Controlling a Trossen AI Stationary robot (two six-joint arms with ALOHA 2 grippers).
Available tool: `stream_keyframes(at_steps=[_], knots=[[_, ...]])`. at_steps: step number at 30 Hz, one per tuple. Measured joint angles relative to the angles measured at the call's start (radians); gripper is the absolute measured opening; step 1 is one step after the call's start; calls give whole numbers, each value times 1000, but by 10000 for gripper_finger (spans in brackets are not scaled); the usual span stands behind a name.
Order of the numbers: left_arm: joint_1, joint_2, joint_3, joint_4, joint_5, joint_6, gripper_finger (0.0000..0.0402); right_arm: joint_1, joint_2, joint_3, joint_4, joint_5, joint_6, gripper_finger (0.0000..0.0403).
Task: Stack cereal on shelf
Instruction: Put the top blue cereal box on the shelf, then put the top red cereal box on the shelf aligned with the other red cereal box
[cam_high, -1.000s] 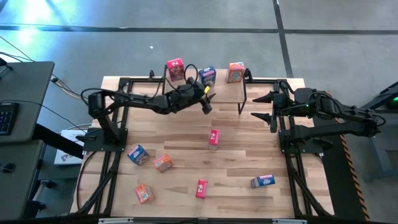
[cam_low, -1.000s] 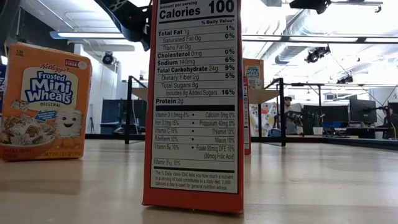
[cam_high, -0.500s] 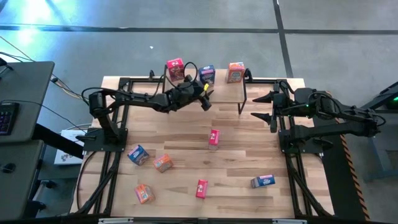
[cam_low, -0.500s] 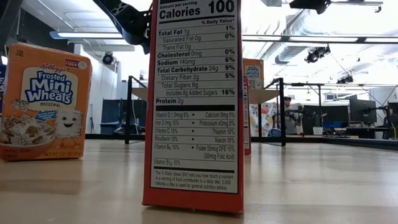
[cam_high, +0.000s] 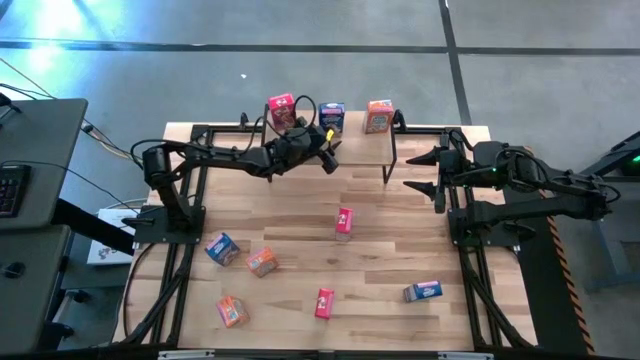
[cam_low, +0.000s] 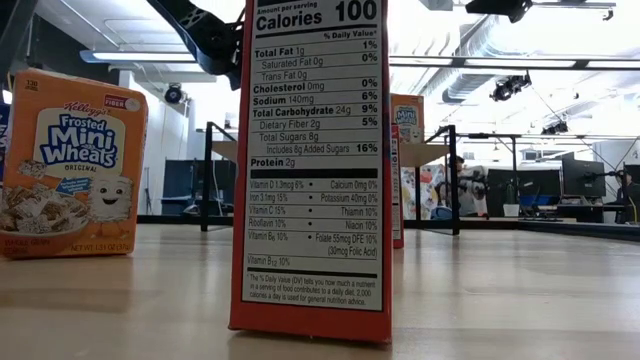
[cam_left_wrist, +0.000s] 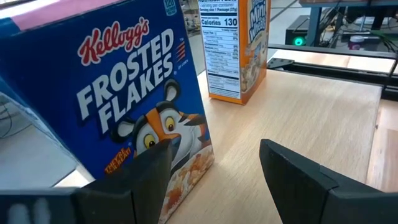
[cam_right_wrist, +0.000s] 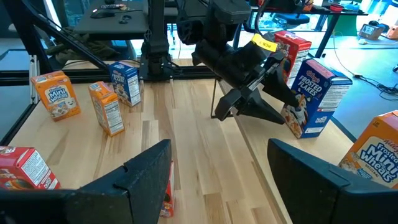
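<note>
Three cereal boxes stand upright on the shelf (cam_high: 365, 150) at the far edge: a red one (cam_high: 283, 108), a blue one (cam_high: 333, 118) and an orange one (cam_high: 379, 116). My left gripper (cam_high: 329, 160) hovers over the shelf board just in front of the blue box (cam_left_wrist: 124, 93), open, with nothing between its fingers (cam_left_wrist: 214, 146). One finger (cam_left_wrist: 152, 171) stands before the box's lower front corner. The orange box (cam_left_wrist: 239, 50) stands farther along the board. My right gripper (cam_high: 425, 170) waits open at the table's right side. My left gripper has one finger (cam_left_wrist: 152, 171) right in front of the blue box's lower front corner (cam_left_wrist: 186, 162); I cannot tell whether it touches. The box stands upright on the shelf board (cam_left_wrist: 298, 106).
Several more cereal boxes are scattered on the table: a red one (cam_high: 344, 222) at the middle, a blue (cam_high: 221, 247) and an orange one (cam_high: 262, 262) at the left, and orange (cam_high: 232, 311), red (cam_high: 324, 302) and blue (cam_high: 423, 291) ones near the front edge.
My left gripper has moved a little toward the table's far edge, closer to the blue box on the shelf, staying open. The blue box has turned and shifted slightly, now squarer to the shelf; the other boxes have kept their places.
</note>
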Motion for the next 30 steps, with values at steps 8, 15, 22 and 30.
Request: stream_keyframes(at_steps=[8,15,22,30], knots=[[3,0,0,0,6,-9,235,0,0,0,0,0,0,259],[-7,-9,0,-8,19,-8,235,0,0,0,0,0,0,259],[-44,-46,-1,-55,15,-21,235,0,0,0,0,0,0,259],[-138,-115,0,-123,-75,-122,235,0,0,0,0,0,0,259]])
